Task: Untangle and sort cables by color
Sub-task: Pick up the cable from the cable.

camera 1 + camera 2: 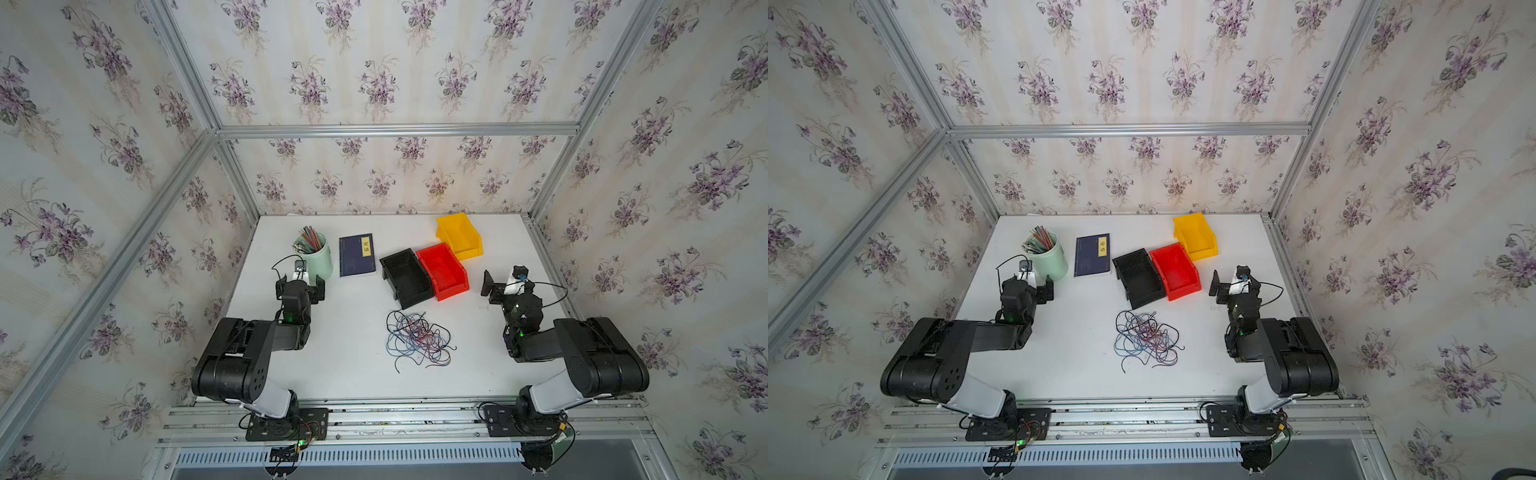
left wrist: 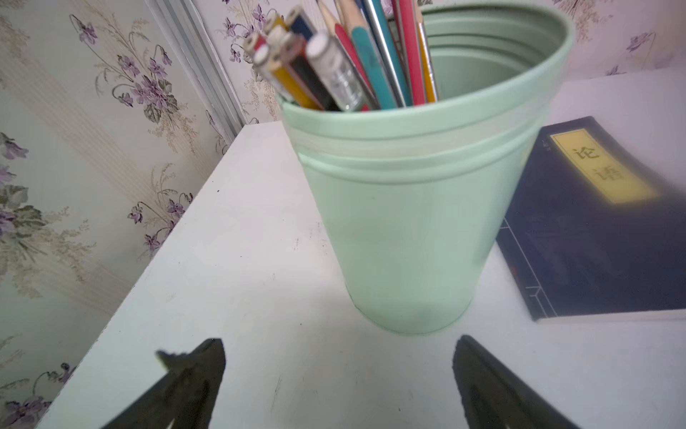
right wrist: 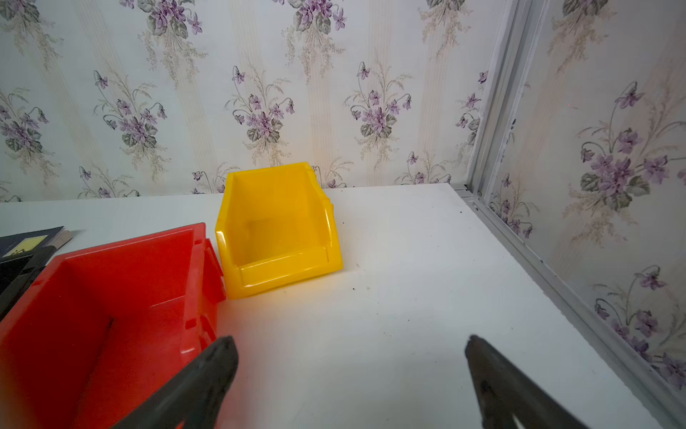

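Noted left claw and right claw spread, empty; cables tangled. Risk of dragging whole clump when lifting one strand.

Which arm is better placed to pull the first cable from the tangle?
Probably right: the right gripper, open, sits nearer the cables and beside the red bin; the left gripper faces the cup.
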Tool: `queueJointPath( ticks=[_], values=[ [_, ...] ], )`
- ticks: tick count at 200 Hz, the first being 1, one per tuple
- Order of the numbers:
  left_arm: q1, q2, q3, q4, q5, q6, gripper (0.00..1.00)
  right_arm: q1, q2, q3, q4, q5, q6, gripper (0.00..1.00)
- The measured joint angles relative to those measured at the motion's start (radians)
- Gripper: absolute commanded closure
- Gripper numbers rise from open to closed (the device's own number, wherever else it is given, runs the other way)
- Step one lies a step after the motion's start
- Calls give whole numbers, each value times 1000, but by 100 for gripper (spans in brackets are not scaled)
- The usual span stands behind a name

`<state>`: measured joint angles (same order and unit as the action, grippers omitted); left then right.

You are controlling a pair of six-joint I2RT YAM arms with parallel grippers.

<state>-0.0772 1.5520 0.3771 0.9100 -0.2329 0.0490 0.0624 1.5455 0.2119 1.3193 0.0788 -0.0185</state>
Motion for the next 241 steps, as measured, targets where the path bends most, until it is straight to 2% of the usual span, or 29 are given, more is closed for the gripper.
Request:
queueJointPath(
  ticks=[224, 241],
  values=[
    [10, -9, 4, -8, 10, 0, 1, -10, -2, 6, -37, -9, 15, 0],
    [10, -31, 18, -47, 24, 0, 1, -10, -8, 6, -46, -8, 16, 0]
  ],
)
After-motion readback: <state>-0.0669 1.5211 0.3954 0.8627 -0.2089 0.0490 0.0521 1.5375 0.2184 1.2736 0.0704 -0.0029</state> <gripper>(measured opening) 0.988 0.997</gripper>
